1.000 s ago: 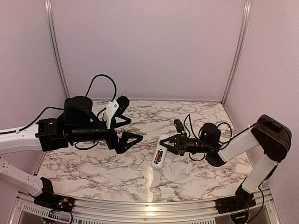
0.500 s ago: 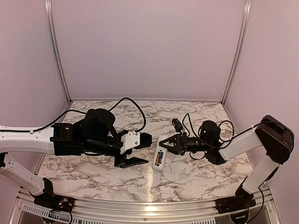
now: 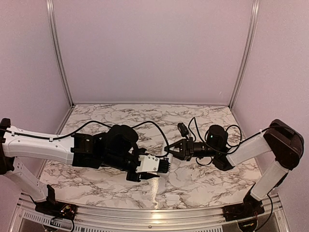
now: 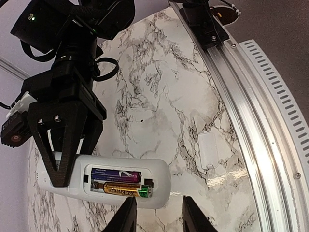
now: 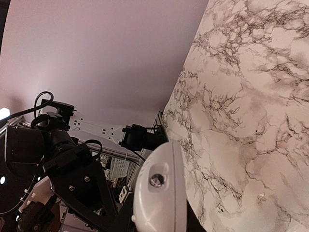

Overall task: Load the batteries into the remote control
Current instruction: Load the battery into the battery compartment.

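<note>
We are judging the loading itself as all but done: both batteries (image 4: 120, 182) are lying side by side in the open compartment (image 4: 87, 179) on the back of the remote control (image 4: 159, 186), one purple-wrapped, one golden-brown with a green end. The right tool (image 3: 170, 151) is clamping the white handset by one end and, as far as we are able to tell, holding it above the marble surface (image 4: 159, 87). The left tool (image 4: 159, 217) is hovering just beside the other end, fingers apart with nothing between them. We are reckoning the next move is calling for pressing the cells flat, then fetching the small white flat piece (image 4: 208, 151) lying near the rail (image 4: 251, 111), likely the cover, and sliding it on squarely
</note>
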Controlling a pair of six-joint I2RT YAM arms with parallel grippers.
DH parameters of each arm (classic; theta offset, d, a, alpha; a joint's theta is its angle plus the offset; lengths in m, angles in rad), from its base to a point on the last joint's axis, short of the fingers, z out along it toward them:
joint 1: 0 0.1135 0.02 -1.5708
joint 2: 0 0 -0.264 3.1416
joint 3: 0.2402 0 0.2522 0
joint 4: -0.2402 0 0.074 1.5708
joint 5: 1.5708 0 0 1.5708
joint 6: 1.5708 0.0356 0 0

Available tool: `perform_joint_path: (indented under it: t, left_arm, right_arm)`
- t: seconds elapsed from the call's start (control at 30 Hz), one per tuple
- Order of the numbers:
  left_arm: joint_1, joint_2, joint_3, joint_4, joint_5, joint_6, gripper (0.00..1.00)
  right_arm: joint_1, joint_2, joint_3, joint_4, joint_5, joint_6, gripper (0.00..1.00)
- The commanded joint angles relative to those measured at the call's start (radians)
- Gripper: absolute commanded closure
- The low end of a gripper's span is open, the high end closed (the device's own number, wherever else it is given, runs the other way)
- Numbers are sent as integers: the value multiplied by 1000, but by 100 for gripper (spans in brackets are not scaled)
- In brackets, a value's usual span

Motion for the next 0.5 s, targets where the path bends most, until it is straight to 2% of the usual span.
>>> perform_joint_path:
  t: [0.0, 0.47]
  left_arm:
    - [-11, 39, 48, -8, -21, 47, 68]
    - [-14, 82, 75, -4, -54, 63, 75]
  right_arm:
    - [19, 2, 6, 57, -7, 18, 100]
    - [22, 10, -12, 103, -6, 40, 100]
